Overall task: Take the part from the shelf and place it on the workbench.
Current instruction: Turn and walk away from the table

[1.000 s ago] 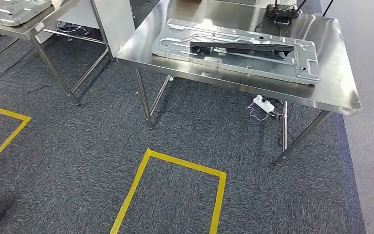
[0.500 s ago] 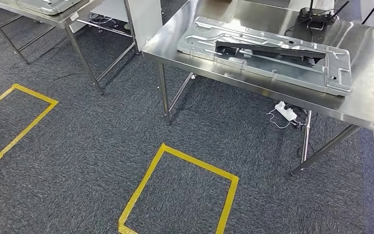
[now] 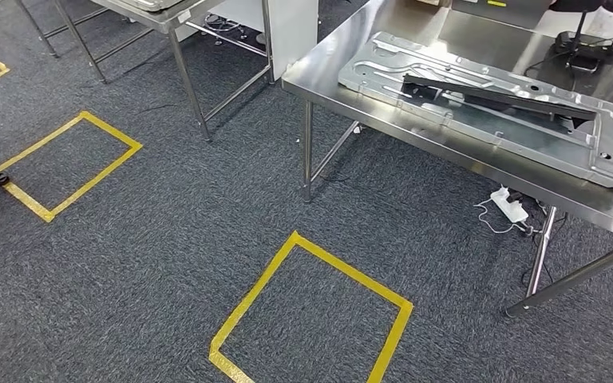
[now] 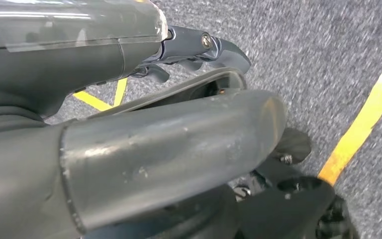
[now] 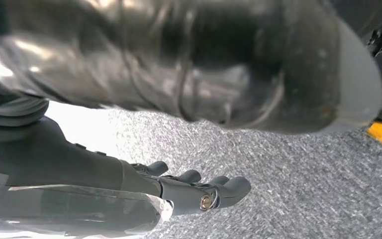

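workbench (image 3: 447, 32) (steel) | metal panel (image 3: 487, 104) on top | power strip (image 3: 509, 207) underneath

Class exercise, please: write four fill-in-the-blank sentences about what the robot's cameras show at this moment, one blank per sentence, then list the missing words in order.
1. The large metal part lies flat on the steel ____.
2. The squares taped on the carpet are ____ in colour.
3. A white power strip lies on the floor ____ the workbench.
4. The left hand and the right hand both hold ____.

Missing words: workbench; yellow; under; nothing
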{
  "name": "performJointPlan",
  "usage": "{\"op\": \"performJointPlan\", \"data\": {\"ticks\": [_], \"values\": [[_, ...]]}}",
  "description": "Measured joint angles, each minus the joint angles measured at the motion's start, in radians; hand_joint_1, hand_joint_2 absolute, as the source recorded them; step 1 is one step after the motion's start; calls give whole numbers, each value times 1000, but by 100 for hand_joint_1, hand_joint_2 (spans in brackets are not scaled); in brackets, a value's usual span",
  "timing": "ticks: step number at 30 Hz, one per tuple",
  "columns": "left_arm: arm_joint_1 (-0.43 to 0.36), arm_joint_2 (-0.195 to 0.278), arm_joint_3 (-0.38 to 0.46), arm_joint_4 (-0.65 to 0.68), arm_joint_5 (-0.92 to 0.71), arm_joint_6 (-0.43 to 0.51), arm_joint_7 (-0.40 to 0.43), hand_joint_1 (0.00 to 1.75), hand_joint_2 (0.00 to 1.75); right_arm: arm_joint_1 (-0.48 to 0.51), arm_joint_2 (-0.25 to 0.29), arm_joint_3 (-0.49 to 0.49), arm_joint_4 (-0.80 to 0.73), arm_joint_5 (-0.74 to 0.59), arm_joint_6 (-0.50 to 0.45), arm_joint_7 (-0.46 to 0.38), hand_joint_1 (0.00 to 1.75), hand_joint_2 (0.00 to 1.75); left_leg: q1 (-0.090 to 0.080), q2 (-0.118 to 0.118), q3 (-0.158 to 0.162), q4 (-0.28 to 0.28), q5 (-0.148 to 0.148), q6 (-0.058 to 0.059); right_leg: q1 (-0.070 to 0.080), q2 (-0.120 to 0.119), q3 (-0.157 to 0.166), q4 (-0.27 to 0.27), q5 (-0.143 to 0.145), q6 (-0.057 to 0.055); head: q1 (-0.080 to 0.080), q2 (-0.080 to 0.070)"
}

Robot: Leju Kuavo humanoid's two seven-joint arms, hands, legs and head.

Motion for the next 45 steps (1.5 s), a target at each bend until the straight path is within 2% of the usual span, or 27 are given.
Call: {"op": "performJointPlan", "data": {"ticks": [2,4,6,8,9,10,11,13,15,17,18,20,22,23,24,25,26,29,31,33,35,37,39,40,41,43,45], "values": [[2,1,0,0,1,0,2,0,0,-3,0,0,0,0,2,0,0,0,3,-20,-2,-4,7,10,0,-11,4,0,-2,11,0,0],[3,2,0,0,2,0,5,0,0,-4,1,0,0,1,7,0,0,0,8,-38,-1,-14,18,24,-4,24,-8,33,-32,22,0,0],[1,3,0,0,2,0,7,0,0,-2,1,0,0,4,13,0,0,0,10,-55,-7,-16,27,34,-8,77,-57,144,-102,29,0,0],[0,4,0,0,3,1,8,0,0,-2,1,-1,0,6,14,0,0,0,10,-77,-16,-13,30,37,-10,93,-112,265,-152,33,0,0],[0,4,0,0,3,1,9,0,0,-2,1,-1,0,7,14,0,0,0,9,-89,-18,-11,31,37,-10,95,-122,285,-149,33,0,0],[1,5,0,0,3,1,10,0,0,-2,1,-1,0,8,14,0,0,0,9,-102,-19,-9,31,36,-11,97,-112,265,-125,33,0,0],[1,5,0,0,3,1,10,0,0,-1,1,-1,0,10,14,0,0,0,9,-115,-19,-5,31,35,-12,102,-86,211,-89,32,0,0],[0,5,0,0,3,1,11,0,0,0,1,-2,0,13,14,-1,0,0,9,-139,-24,5,29,27,-15,146,-26,78,-29,26,0,0],[-1,5,0,0,3,1,11,0,0,0,1,-3,0,16,14,-2,0,0,8,-159,-35,13,30,14,-14,178,-3,19,-14,18,0,0],[0,6,1,0,4,1,12,0,0,-3,1,-3,0,17,15,-3,0,0,9,-179,-43,12,37,0,-13,163,-5,16,-11,8,0,0],[1,7,1,0,5,1,13,0,0,-3,1,-4,0,18,17,-3,0,0,9,-178,-46,15,35,-6,-14,151,-4,13,-8,2,0,0],[1,9,3,0,7,1,14,0,0,-3,1,-4,0,20,18,-3,0,0,9,-142,-71,64,2,-14,-17,124,-3,4,-1,-13,-1,0],[-1,9,3,0,9,1,14,0,0,-1,1,-4,1,22,18,-3,0,0,10,-93,-126,186,-69,-22,-13,95,-6,3,0,-20,-3,0],[-2,9,3,0,10,1,14,0,0,-1,1,-4,1,24,18,-4,0,0,12,-82,-154,252,-98,-25,-11,80,-8,4,0,-20,-3,0],[-2,9,3,0,10,1,13,0,0,-1,1,-4,1,27,18,-4,0,0,13,-77,-169,292,-111,-27,-9,64,-9,4,0,-21,-3,0],[-2,9,3,0,10,1,12,0,0,-2,1,-4,1,31,18,-5,0,0,14,-73,-165,295,-104,-28,-8,50,-9,4,-1,-21,-3,0],[-1,10,4,0,10,1,11,0,0,-3,1,-4,1,34,18,-5,0,0,14,-69,-139,255,-81,-27,-8,37,-9,4,-2,-20,-3,0],[-2,13,5,0,9,1,10,0,0,-5,1,-4,1,40,16,-6,0,0,7,-23,-18,46,-7,-12,-5,4,-1,4,-7,-11,-3,0],[-3,13,5,0,9,1,10,0,0,-6,1,-4,1,42,16,-4,0,0,0,-10,4,1,-2,-3,-2,-10,4,4,-9,-2,-3,0],[1,14,5,0,9,1,10,0,0,-11,1,-4,1,43,15,-2,0,0,1,-26,1,-3,4,7,-3,-16,8,3,-11,10,-3,0],[2,14,6,0,8,1,11,0,0,-14,1,-4,1,44,13,-1,0,0,7,-42,3,-13,12,21,-6,25,-2,33,-37,20,-2,0],[-1,13,6,0,8,1,11,0,0,-11,1,-4,1,45,13,-1,0,0,9,-60,1,-17,19,31,-9,80,-52,141,-102,25,-2,0],[-3,13,6,0,8,2,11,0,0,-8,1,-4,1,47,13,0,0,0,8,-82,-4,-15,21,34,-9,95,-116,268,-152,27,-2,0],[-3,13,6,0,7,2,12,0,0,-7,1,-4,1,48,13,0,0,0,7,-95,-5,-13,21,34,-9,97,-130,292,-149,27,-2,0],[-2,13,6,0,5,2,13,0,0,-7,1,-4,1,50,13,1,0,0,7,-108,-5,-11,21,34,-10,98,-126,277,-125,27,-2,0],[-2,13,6,0,2,1,15,0,0,-5,1,-4,1,54,13,1,0,0,8,-136,-5,-4,19,30,-13,121,-74,154,-47,23,-2,0],[-3,13,6,0,1,1,15,0,0,-4,0,-4,1,56,14,1,0,0,6,-159,-13,6,16,21,-15,163,-30,46,-6,17,-2,0]]}}
